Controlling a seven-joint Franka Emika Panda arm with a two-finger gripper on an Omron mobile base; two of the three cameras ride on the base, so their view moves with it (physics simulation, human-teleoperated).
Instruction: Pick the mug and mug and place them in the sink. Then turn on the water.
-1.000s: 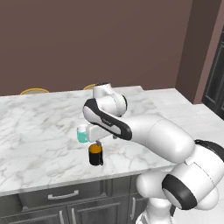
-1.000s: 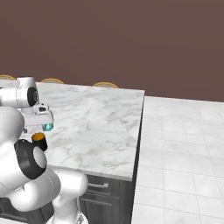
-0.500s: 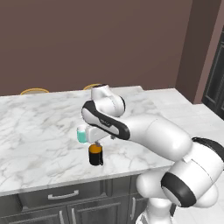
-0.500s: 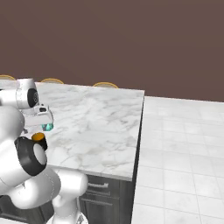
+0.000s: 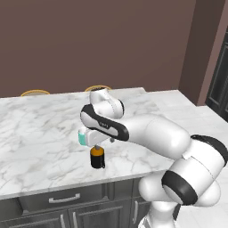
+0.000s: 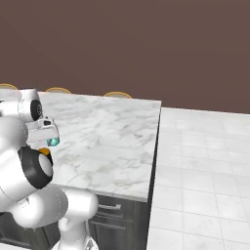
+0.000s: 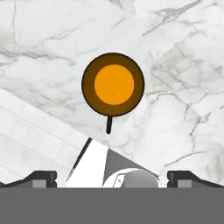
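Nothing much has moved since a moment ago: the arm has shifted only a little and both mugs stand where they stood. The black mug [image 5: 97,157] is small and dark, bright orange inside, with a thin handle sticking out to one side. It stands upright on the marble counter [image 5: 40,133], near the front edge. The gripper [image 7: 112,177] hovers right above it, looking straight down into it, with its two tips spread wide apart and nothing between them. The teal mug [image 5: 82,137] sits just behind, mostly hidden by the hand, so I can't see its inside well. Dark cabinet drawers [image 5: 67,200] sit below the counter, a brown wall [image 5: 89,40] stands behind, and pale floor tiles [image 6: 205,171] lie beside.
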